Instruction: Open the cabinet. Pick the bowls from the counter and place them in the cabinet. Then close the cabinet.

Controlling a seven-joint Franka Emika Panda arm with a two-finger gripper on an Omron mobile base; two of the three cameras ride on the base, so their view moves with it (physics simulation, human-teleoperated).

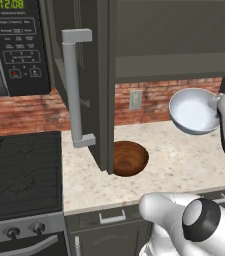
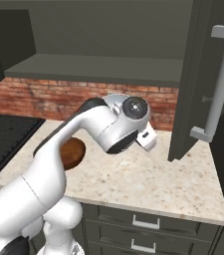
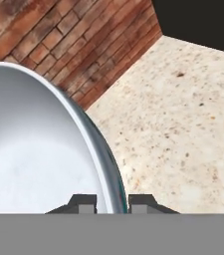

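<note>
Above the counter [image 1: 184,160], off its surface and below the open cabinet [image 1: 174,65], I have the white bowl [image 1: 193,111] in the air. My gripper [image 3: 111,201] is clenched on its rim: in the hand view one finger tip [image 3: 86,203] sits inside the bowl's wall and the other outside, the thin rim running between them. From the left base view the bowl is tipped, its pale inside facing the camera, brick backsplash [image 1: 149,97] behind it. Any pattern I cannot make out from these angles.

Cabinet doors stand open. Left door [image 1: 91,85] swings out over the counter edge, its long grey bar handle [image 1: 74,90] facing the camera. Right door [image 2: 195,79] shows in the right base view, handle [image 2: 218,84] likewise outward. Lower shelf [image 2: 98,67] bare as far as I can see.

Brown wooden bowl [image 1: 129,157] rests upright on the counter, partly hidden by the left door's bottom corner; in the right base view my arm covers most of it. Stovetop [image 1: 19,170] lies left of the counter, microwave [image 1: 16,45] above it.
</note>
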